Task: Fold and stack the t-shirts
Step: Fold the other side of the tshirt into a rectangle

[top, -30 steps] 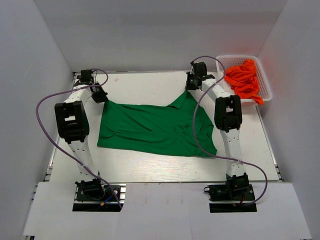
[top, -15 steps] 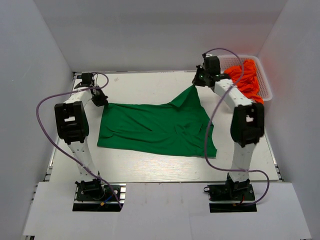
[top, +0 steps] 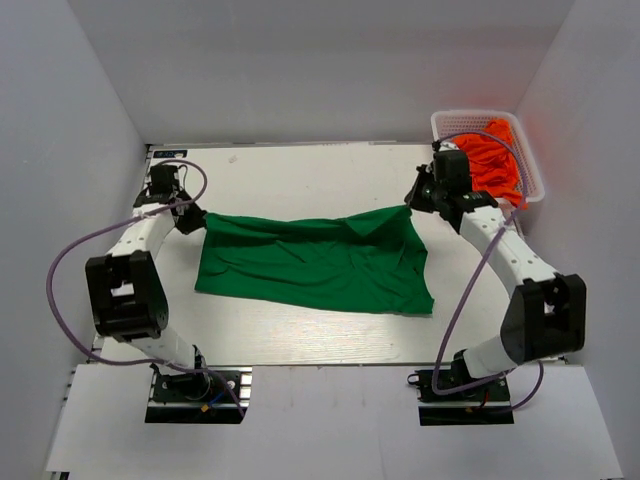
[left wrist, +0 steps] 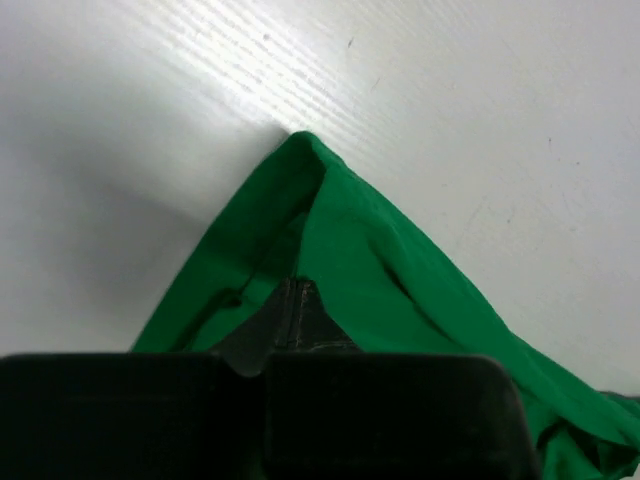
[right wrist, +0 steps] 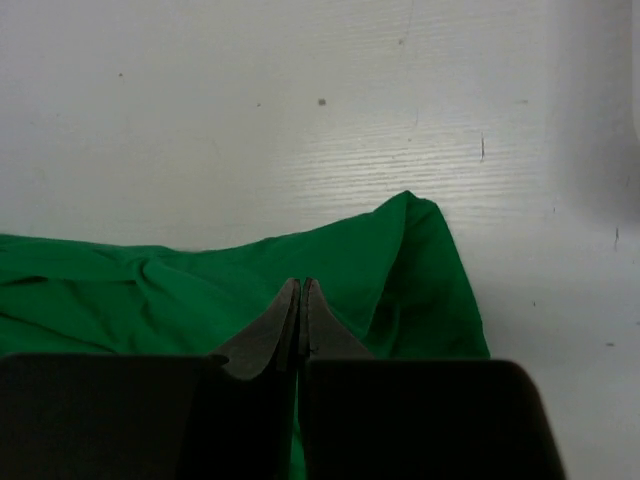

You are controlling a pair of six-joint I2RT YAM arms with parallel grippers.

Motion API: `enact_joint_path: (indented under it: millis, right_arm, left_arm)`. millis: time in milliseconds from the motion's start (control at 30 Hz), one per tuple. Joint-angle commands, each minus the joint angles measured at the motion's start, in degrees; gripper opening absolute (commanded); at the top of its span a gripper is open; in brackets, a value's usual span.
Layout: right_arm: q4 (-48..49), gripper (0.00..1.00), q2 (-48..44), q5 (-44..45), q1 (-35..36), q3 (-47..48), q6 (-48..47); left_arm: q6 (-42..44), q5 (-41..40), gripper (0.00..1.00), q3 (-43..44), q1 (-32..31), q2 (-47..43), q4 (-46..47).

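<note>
A kelly green t-shirt (top: 315, 260) lies spread on the white table, stretched between my two grippers. My left gripper (top: 193, 217) is shut on its far left corner, seen in the left wrist view (left wrist: 295, 290) with green cloth (left wrist: 380, 260) draped around the fingers. My right gripper (top: 417, 200) is shut on the far right corner; in the right wrist view the jaws (right wrist: 301, 300) are pressed together with green cloth (right wrist: 400, 270) around them. Bright orange t-shirts (top: 492, 160) lie bunched in the basket at the far right.
A white plastic mesh basket (top: 537, 180) stands at the table's far right corner, close to my right arm. Grey walls close in the table on the left, back and right. Purple cables loop off both arms.
My right gripper has pulled the shirt's far right corner to the right and nearer, flattening the raised peak. My left gripper has drawn its corner slightly nearer. The shirt's far edge now runs straighter.
</note>
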Motion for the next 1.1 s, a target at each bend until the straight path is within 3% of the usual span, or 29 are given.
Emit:
enact_joint_path:
  millis: [0, 233, 467, 533, 600, 633, 900, 1067]
  right_arm:
    - [-0.45, 0.00, -6.88, -0.17, -0.29, -4.06, 2.36]
    - [-3.61, 0.00, -15.41, -0.09, -0.29, -11.89, 3.16]
    - [-4.58, 0.00, -17.70, -4.12, -0.29, -18.04, 4.83]
    - [-3.97, 0.00, -17.70, -5.18, -0.29, -19.55, 5.26]
    - [-3.79, 0.00, -17.44, -5.80, -0.37, -20.60, 5.62]
    - [-3.44, 0.00, -17.35, -5.98, -0.29, -20.69, 5.88]
    - [-2.82, 0.00, -16.91, -6.16, -0.20, -20.34, 5.53]
    - [-3.09, 0.00, -16.91, -5.98, -0.11, -20.25, 5.27]
  left_arm:
    - [-3.19, -3.84, 0.00, -4.89, 0.36, -6.70, 0.05]
    - [-5.83, -5.43, 0.00, -13.77, -0.26, -11.19, -0.65]
    - [-8.20, -4.90, 0.00, -18.43, -0.26, -11.72, -0.46]
    - [-8.82, -4.29, 0.35, -18.44, 0.26, -11.72, -1.18]
    - [-9.35, -4.29, 0.54, -18.44, 0.27, -11.72, -2.59]
    - [-9.35, -4.29, 0.56, -17.74, 0.27, -12.50, -3.20]
    - [-9.35, -0.51, 0.54, -15.45, 0.27, -15.15, -1.53]
    - [-9.35, 1.43, 0.49, -12.38, 0.27, -11.38, -0.92]
